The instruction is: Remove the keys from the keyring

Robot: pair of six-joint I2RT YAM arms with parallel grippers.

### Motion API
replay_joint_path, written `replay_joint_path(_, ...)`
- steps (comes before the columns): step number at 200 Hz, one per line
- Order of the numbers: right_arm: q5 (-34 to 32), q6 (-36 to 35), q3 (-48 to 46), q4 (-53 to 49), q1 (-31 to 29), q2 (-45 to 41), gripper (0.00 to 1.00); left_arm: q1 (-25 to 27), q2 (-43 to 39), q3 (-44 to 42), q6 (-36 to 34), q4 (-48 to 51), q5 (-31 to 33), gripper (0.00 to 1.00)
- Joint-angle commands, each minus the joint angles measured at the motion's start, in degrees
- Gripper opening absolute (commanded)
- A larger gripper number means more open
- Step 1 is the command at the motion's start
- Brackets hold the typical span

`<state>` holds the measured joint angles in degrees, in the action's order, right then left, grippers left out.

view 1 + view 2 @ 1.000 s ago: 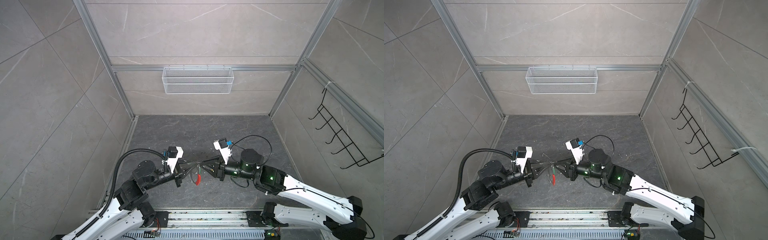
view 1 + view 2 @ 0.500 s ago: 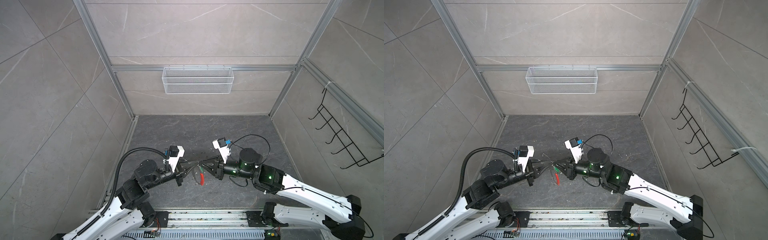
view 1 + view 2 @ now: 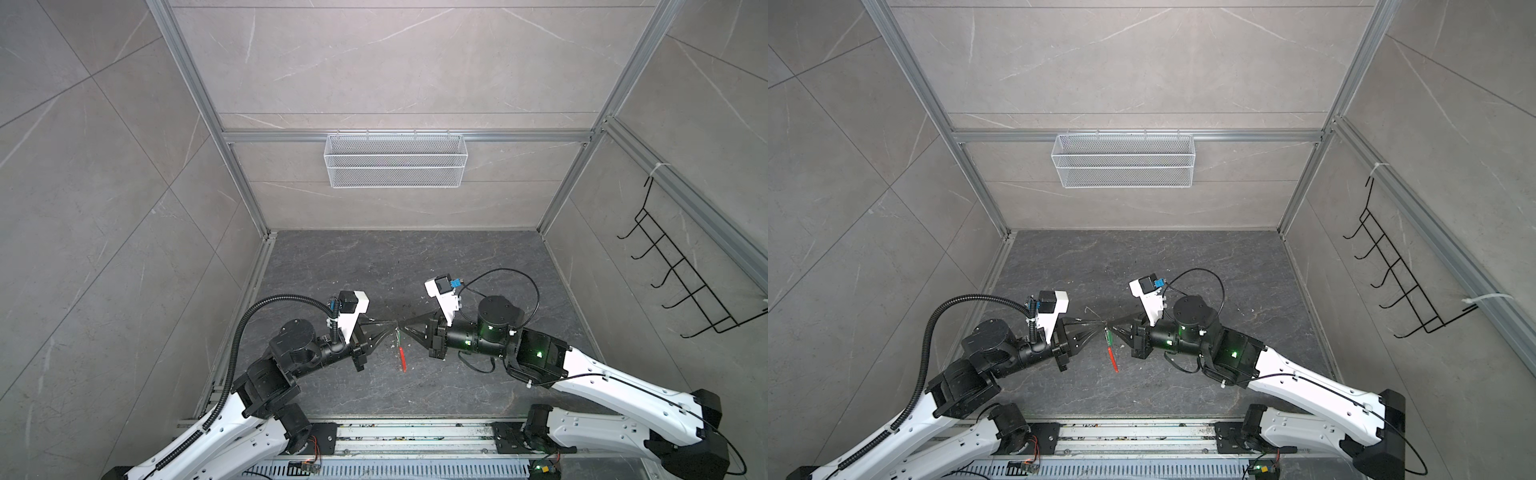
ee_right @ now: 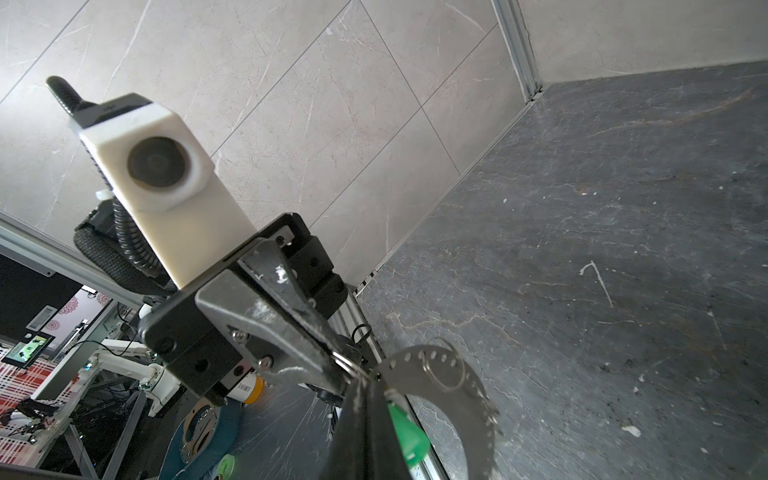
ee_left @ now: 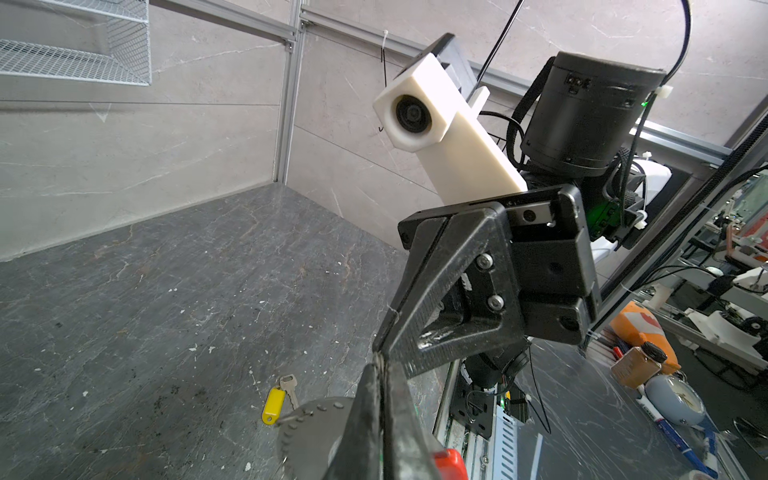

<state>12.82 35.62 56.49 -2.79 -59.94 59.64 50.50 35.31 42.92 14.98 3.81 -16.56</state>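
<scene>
1. Left tool (image 3: 394,324) is closed tight on the keyring (image 5: 311,432). It grips the grey band with holes, close to the red segment (image 3: 401,360).
2. The right tool (image 3: 402,329) is also fully closed, almost tip to tip with the left tool. The green key (image 4: 407,432) shows just beside its fingers (image 4: 361,436), but I cannot tell if the key is really pinched.
3. The keyring is held in the air between the two tools, above the front middle part of the counter (image 3: 374,270). In both top views the red segment hangs down from it.
4. A small wire ring (image 4: 442,370) lies over the holes of the band.
5. The yellow key (image 5: 273,405) lies flat on the counter, apart from the keyring.
6. A wire basket (image 3: 395,160) hangs on the back wall, and a black hook rack (image 3: 681,274) on the right wall.
</scene>
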Motion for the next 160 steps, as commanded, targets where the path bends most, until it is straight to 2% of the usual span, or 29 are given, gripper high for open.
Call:
replay_joint_path(1, -0.7, 1.2, -0.2, 0.5, 0.0, -0.7, 0.0, 0.0, -2.1, -0.2, 0.6, -5.7, -0.2, 0.0)
replay_joint_path(54, 1.6, 4.1, -4.3, 5.6, 0.0, -0.2, 0.0, 0.1, -3.8, -2.3, 0.6, -11.3, -2.3, 0.0)
replay_joint_path(101, 5.4, 7.0, -3.8, 4.7, 1.1, 2.8, 0.0, 0.0, -4.2, -3.3, 0.1, -15.2, -6.4, 0.0)
replay_joint_path(134, 6.8, 6.9, -2.4, 1.6, 2.0, 3.6, 0.18, 0.0, -3.4, -2.9, 0.2, -15.4, -8.7, 0.0)
replay_joint_path(160, 7.3, 6.5, -1.9, 0.6, 2.1, 4.2, 0.26, 0.0, -3.3, -2.8, 0.3, -15.3, -9.2, 0.0)
